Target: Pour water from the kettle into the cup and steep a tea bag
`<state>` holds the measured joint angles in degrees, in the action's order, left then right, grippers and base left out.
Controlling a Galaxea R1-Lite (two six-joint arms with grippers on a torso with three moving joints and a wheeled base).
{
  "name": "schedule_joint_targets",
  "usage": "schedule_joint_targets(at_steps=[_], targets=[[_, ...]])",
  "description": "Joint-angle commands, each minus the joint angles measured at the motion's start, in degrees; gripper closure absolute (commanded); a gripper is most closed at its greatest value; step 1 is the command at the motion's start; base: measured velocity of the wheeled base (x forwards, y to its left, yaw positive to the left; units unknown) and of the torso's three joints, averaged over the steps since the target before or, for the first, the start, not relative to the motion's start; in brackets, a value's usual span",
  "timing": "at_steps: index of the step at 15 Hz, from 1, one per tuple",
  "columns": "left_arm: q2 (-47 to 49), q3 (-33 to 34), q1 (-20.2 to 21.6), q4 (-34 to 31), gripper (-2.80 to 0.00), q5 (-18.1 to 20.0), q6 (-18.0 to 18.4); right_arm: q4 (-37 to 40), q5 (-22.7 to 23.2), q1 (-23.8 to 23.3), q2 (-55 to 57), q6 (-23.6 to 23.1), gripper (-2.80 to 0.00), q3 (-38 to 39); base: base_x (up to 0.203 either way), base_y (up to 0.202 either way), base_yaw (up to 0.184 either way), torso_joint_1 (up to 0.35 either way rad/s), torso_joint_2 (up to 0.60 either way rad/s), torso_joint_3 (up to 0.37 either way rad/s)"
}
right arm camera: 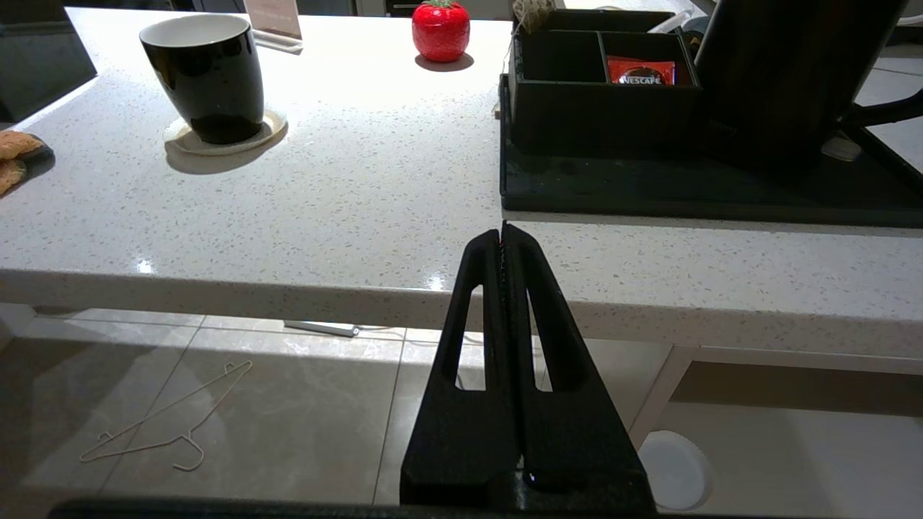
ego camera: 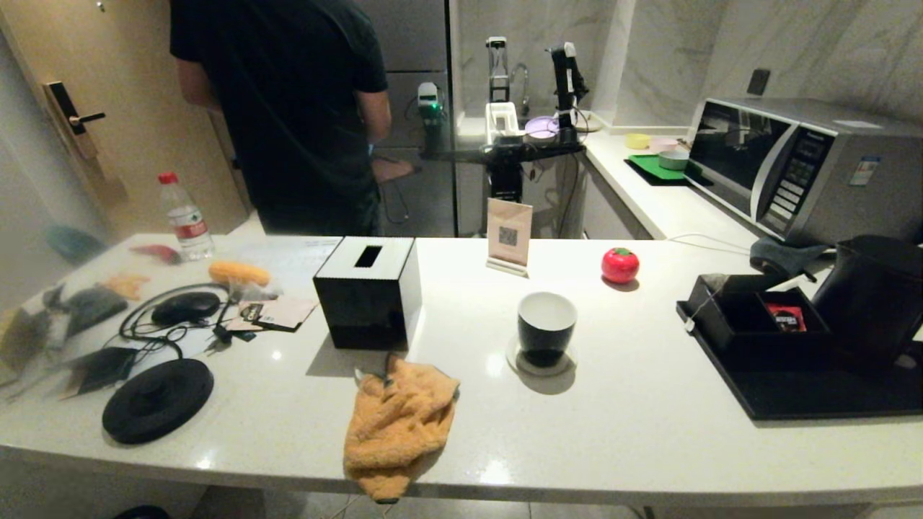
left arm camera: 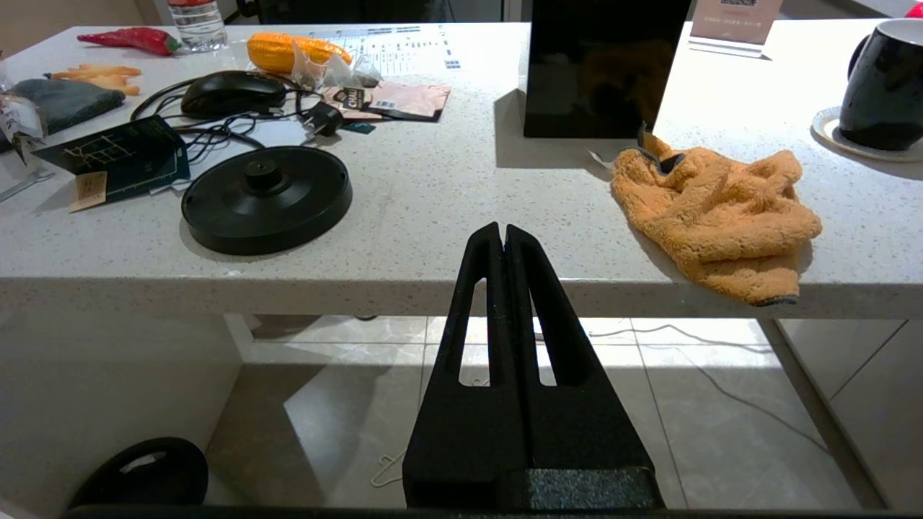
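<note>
The matte black kettle (ego camera: pixel 872 295) stands at the right on a black tray (ego camera: pixel 807 400), lid on; the right wrist view shows the kettle (right arm camera: pixel 779 72) too. The glossy black cup (ego camera: pixel 546 328), white inside, sits mid-counter on a pale coaster (ego camera: pixel 515 364); both wrist views show the cup (right arm camera: pixel 205 76) (left arm camera: pixel 883 86). A tea bag (ego camera: pixel 714 281) lies on the corner of a black compartment box, its string hanging over the side. No water shows. My left gripper (left arm camera: pixel 503 229) and right gripper (right arm camera: pixel 502 229) are shut and empty before the counter's front edge, outside the head view.
A black tissue box (ego camera: pixel 368 292) stands left of the cup. An orange cloth (ego camera: pixel 396 425) overhangs the front edge. The kettle's base disc (ego camera: pixel 157 400) lies far left among cables. A red tomato-shaped thing (ego camera: pixel 620 264), a card stand (ego camera: pixel 509 234), a microwave (ego camera: pixel 800 166). A person (ego camera: pixel 288 108) stands behind the counter.
</note>
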<state>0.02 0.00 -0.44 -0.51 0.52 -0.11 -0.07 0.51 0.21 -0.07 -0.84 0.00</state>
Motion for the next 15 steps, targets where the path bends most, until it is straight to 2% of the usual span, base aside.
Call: schedule_joint_targets(at_steps=[1, 4, 12, 15], targets=[[-0.02, 0.0, 0.0, -0.02, 0.0, 0.0, -0.07, -0.01, 0.02, 0.02, 0.07, -0.04, 0.0, 0.0, 0.0, 0.0, 0.0, 0.0, 0.0, 0.0], [-0.02, 0.0, 0.0, -0.02, 0.0, 0.0, -0.07, -0.01, 0.02, 0.01, 0.07, -0.04, 0.0, 0.0, -0.001, -0.037, -0.001, 0.001, 0.0, 0.001], [-0.02, 0.0, 0.0, -0.02, 0.0, 0.0, -0.15, -0.01, 0.02, 0.06, 0.07, -0.04, 0.0, 0.0, 0.0, -0.187, 0.001, 0.004, 0.0, 0.002], [-0.02, 0.0, 0.0, -0.02, 0.0, 0.0, -0.15, -0.01, 0.02, 0.06, 0.07, -0.04, 0.0, 0.0, 0.0, -0.029, 0.0, 0.001, 0.0, 0.002]])
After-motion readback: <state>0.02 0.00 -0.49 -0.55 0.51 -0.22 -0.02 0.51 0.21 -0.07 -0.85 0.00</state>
